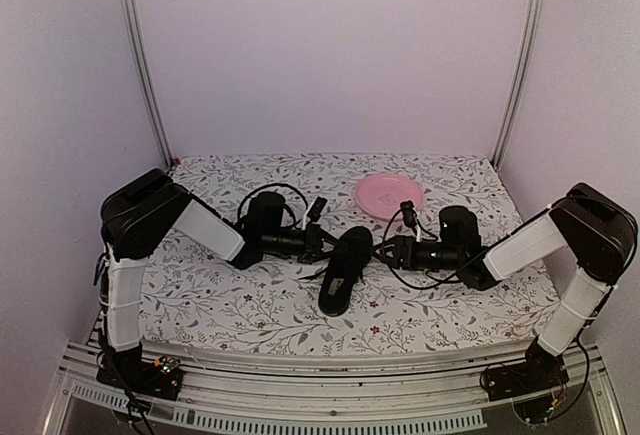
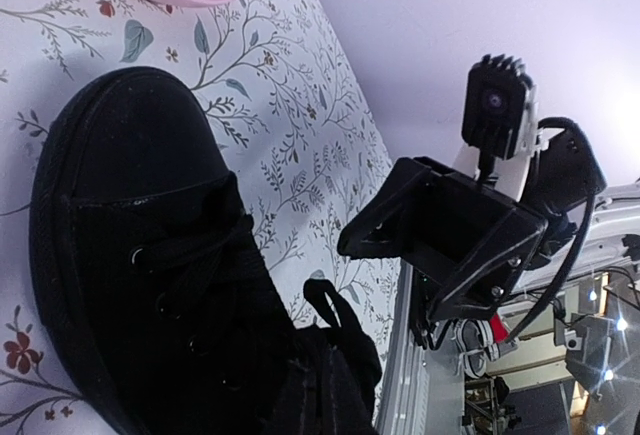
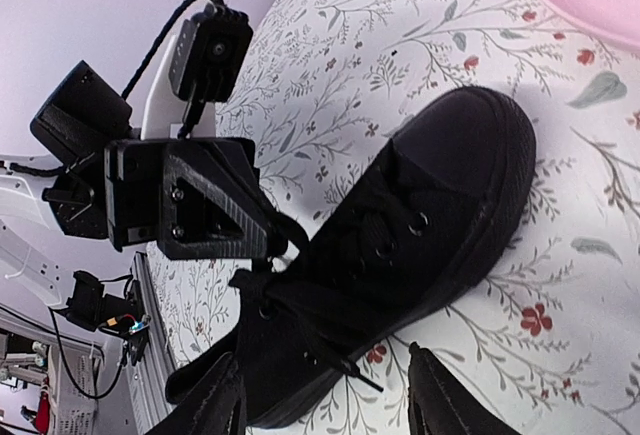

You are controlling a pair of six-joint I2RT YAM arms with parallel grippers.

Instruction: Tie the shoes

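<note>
The single black shoe [image 1: 345, 270] lies mid-table, toe toward the back, also visible in the left wrist view [image 2: 130, 245] and the right wrist view [image 3: 420, 215]. My left gripper [image 1: 320, 243] is at the shoe's left side, shut on a loop of black lace [image 2: 316, 291] that sticks out past its fingertips; the same gripper [image 3: 200, 200] pinches the lace near the shoe's opening. My right gripper [image 1: 385, 250] stands open on the shoe's right side, its fingers [image 3: 215, 400] spread wide with nothing between them. A loose lace end [image 3: 350, 360] hangs over the shoe's side toward them.
A pink plate [image 1: 388, 197] sits just behind the shoe's toe at the back right. The floral cloth [image 1: 240, 305] covers the table. Aluminium rails [image 1: 330, 380] run along the near edge, and walls enclose the left, right and back.
</note>
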